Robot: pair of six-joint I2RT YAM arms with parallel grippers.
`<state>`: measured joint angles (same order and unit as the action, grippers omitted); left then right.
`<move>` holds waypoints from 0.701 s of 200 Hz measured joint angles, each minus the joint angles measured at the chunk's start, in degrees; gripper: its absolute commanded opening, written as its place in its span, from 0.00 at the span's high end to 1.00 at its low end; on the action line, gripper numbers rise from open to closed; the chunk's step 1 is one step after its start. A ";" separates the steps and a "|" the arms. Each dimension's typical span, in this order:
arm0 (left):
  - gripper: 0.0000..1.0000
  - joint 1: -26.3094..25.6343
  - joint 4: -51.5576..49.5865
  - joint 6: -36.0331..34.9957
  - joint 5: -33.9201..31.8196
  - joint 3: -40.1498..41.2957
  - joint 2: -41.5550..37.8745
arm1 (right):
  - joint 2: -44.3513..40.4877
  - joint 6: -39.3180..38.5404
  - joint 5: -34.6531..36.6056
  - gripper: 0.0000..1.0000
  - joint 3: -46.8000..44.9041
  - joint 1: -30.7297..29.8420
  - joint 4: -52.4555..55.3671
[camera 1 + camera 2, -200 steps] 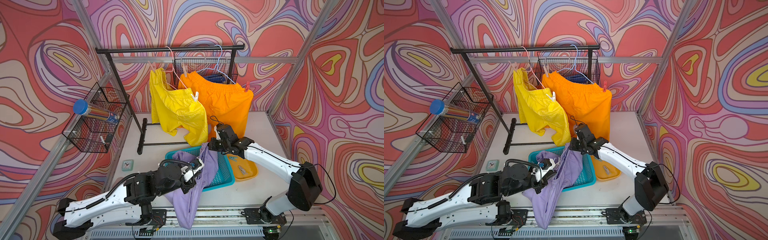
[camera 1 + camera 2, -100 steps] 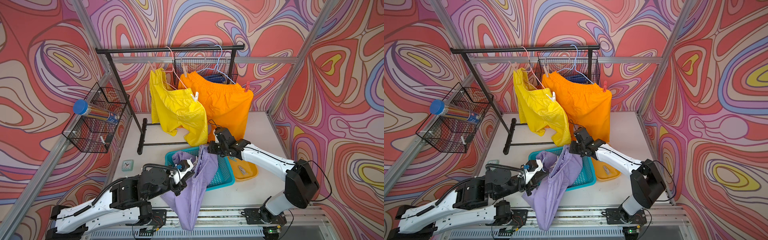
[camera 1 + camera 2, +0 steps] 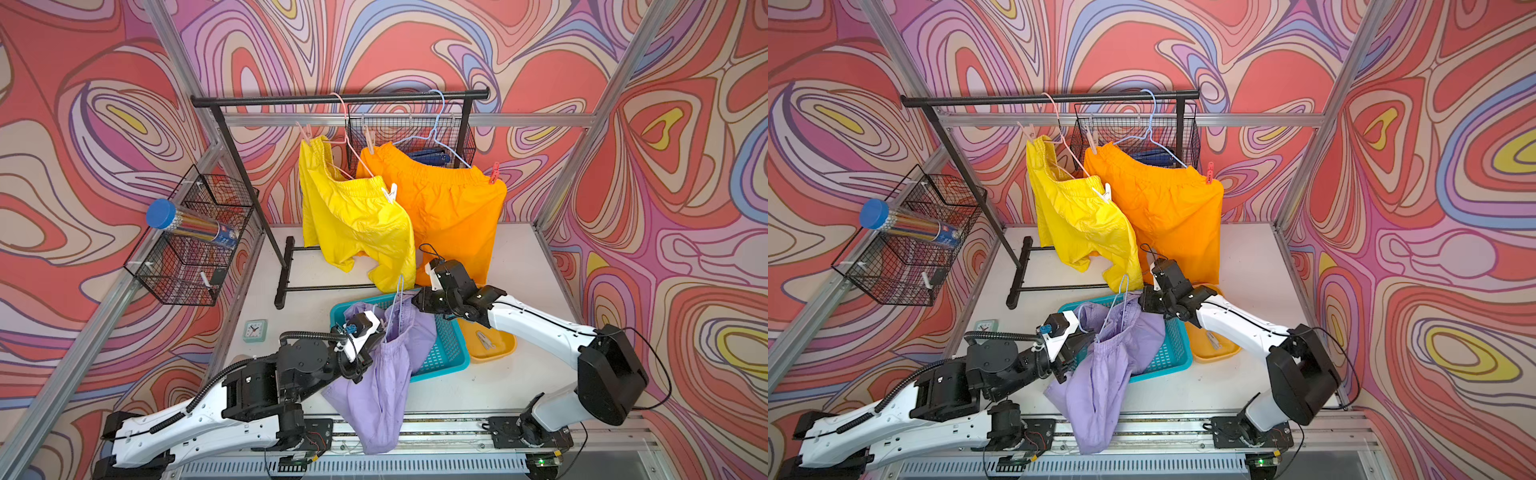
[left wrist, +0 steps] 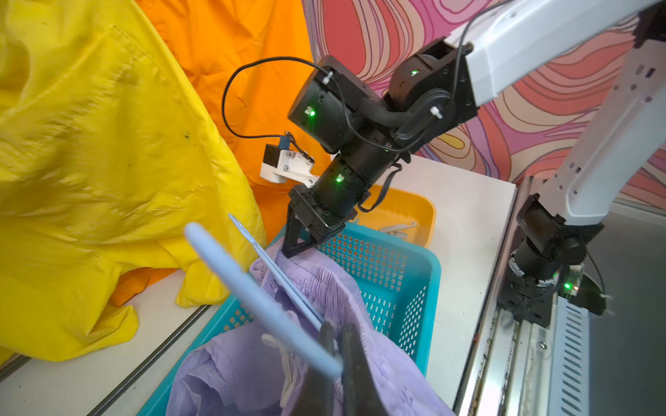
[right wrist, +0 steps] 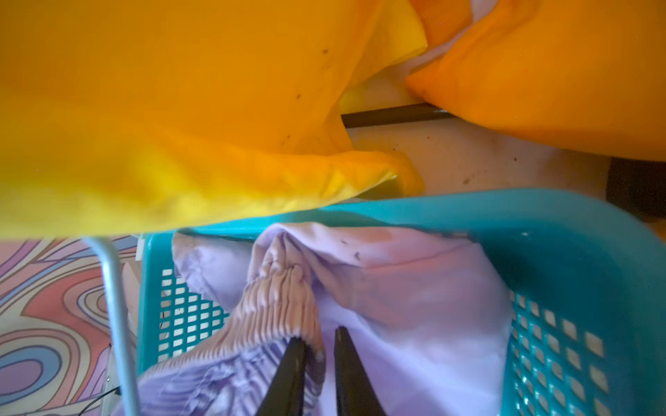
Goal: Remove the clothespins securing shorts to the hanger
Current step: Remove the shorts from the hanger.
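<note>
Lilac shorts (image 3: 386,374) hang on a pale blue hanger (image 3: 397,299), half in the teal basket (image 3: 449,353) and half over the table's front edge. My left gripper (image 4: 335,345) is shut on the hanger's wire, next to a beige clothespin (image 4: 288,363) on the lilac waistband. My right gripper (image 5: 319,338) is at the waistband's other end, its jaws slightly apart with the gathered edge against one finger. Yellow shorts (image 3: 353,220) and orange shorts (image 3: 449,208) hang on the rack, clipped with white (image 3: 390,193), pink (image 3: 305,133), beige (image 3: 369,141) and red (image 3: 494,172) clothespins.
A yellow tray (image 3: 505,347) right of the basket holds grey clothespins (image 3: 484,338). A wire basket (image 3: 465,137) hangs on the frame behind the black rack. Another wire basket (image 3: 187,257) with a blue-capped tube hangs on the left frame. A small clock (image 3: 254,330) lies front left.
My left gripper has drawn the hanger and lilac shorts a little toward the front left. The right gripper's jaws, shut on the waistband before, have parted.
</note>
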<state>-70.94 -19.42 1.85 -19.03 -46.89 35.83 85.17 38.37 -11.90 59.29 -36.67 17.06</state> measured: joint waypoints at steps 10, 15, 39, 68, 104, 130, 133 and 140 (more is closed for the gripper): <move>1.00 0.00 1.27 -0.44 -1.16 0.07 0.48 | -1.42 -0.07 -0.76 0.74 -0.20 0.00 -0.37; 1.00 0.00 1.90 -0.76 -1.73 0.07 0.81 | -2.23 -0.15 -1.16 0.73 -0.26 0.00 -0.59; 1.00 0.00 4.33 -2.23 -3.28 0.07 3.39 | -6.32 -0.70 -2.03 0.69 -0.31 0.00 -0.83; 1.00 -0.07 6.56 -3.76 -4.46 0.09 6.64 | -10.93 -2.12 -3.28 0.68 -0.28 0.00 -0.81; 1.00 -0.04 10.23 -5.27 -7.13 0.07 9.46 | -14.05 -3.87 -8.35 0.68 -0.42 0.00 -2.32; 1.00 0.33 12.22 -5.75 -8.57 0.07 12.35 | -14.97 -4.22 -14.03 0.68 -2.01 0.00 -6.38; 1.00 0.46 12.41 -5.75 -8.63 0.04 12.70 | -14.99 -4.22 -14.73 0.68 -2.34 0.00 -7.02; 1.00 0.74 12.70 -5.75 -8.79 0.02 13.46 | -14.99 -4.22 -16.28 0.69 -3.08 0.00 -8.26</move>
<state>-70.19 -6.72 -3.90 -27.81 -46.87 49.30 70.17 34.15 -28.18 56.21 -36.67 8.80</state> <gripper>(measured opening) 0.064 0.316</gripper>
